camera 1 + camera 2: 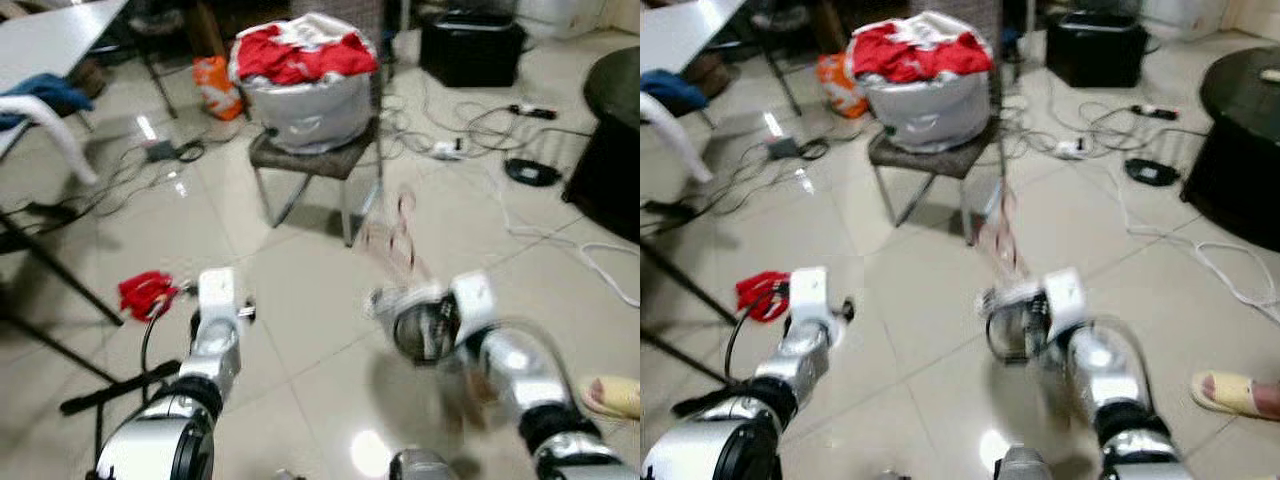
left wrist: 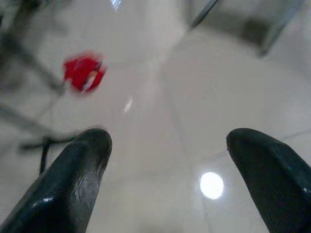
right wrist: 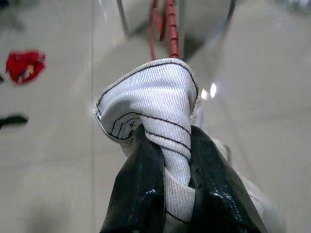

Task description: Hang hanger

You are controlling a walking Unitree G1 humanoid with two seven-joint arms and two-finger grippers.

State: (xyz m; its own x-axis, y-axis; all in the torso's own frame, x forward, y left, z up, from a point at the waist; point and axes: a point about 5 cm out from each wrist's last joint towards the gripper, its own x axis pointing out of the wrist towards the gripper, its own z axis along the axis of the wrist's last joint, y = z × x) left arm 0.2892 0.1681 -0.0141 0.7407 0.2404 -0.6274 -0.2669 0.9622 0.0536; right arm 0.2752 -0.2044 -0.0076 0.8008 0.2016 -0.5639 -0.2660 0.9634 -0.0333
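My right gripper (image 3: 165, 145) is shut on a bunched white ribbed cloth (image 3: 150, 97) with dark trim. A red hanger (image 3: 170, 29) pokes out beyond the cloth. In the left eye view the hanger (image 1: 400, 235) is a motion-blurred streak above my right arm (image 1: 500, 350), held over the tiled floor in front of the chair. My left gripper (image 2: 167, 138) is open, its two black fingers (image 2: 77, 179) spread wide above bare floor, with nothing between them. My left arm (image 1: 218, 310) reaches forward at the lower left.
A chair (image 1: 315, 160) carries a grey bag of red and white laundry (image 1: 305, 75). A red cloth (image 1: 147, 293) lies by the black stand legs (image 1: 100, 390). Cables (image 1: 470, 130) trail to the right. A dark round table (image 1: 615, 130) and a slipper (image 1: 612, 395) are at the right.
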